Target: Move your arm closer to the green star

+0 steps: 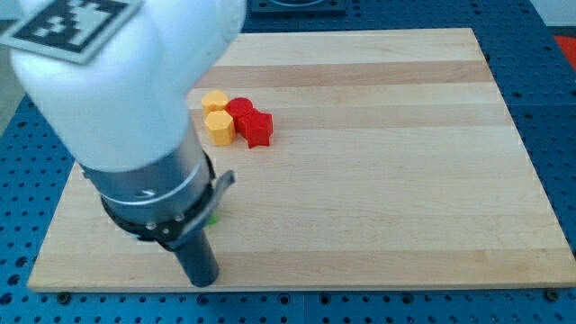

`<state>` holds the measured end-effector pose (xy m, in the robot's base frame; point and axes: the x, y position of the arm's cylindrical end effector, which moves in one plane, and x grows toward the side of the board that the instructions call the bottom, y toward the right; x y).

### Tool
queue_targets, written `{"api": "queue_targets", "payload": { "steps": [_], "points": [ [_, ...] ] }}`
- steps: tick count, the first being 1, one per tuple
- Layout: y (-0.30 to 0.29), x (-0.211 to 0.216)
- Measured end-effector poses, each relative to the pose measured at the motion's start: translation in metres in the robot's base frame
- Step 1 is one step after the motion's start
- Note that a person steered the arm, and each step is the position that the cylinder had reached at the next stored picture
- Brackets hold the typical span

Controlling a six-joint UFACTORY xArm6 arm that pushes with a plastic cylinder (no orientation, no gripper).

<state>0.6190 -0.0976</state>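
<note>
My arm's white and grey body fills the view's left. The dark rod comes down from it and my tip [205,281] rests near the board's bottom edge, at the lower left. Only a thin green sliver [214,217] shows at the arm's right edge, just above the tip; its shape cannot be made out, as the arm hides the rest. A cluster of blocks lies higher up: a yellow block [214,100], a yellow hexagon [220,127], a red block [239,110] and a red star [256,130], all touching one another and well above my tip.
The wooden board [387,180] lies on a blue perforated table [558,90]. The board's bottom edge runs just below my tip.
</note>
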Motion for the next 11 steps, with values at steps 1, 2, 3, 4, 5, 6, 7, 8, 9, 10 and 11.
{"api": "queue_targets", "payload": {
  "steps": [1,2,3,4,5,6,7,8,9,10,11],
  "points": [
    [0.009,0.0],
    [0.014,0.0],
    [0.014,-0.002],
    [0.017,-0.013],
    [0.017,-0.014],
    [0.017,-0.015],
    [0.017,-0.029],
    [0.017,-0.037],
    [0.017,-0.054],
    [0.017,-0.081],
    [0.017,-0.113]
  ]
}}
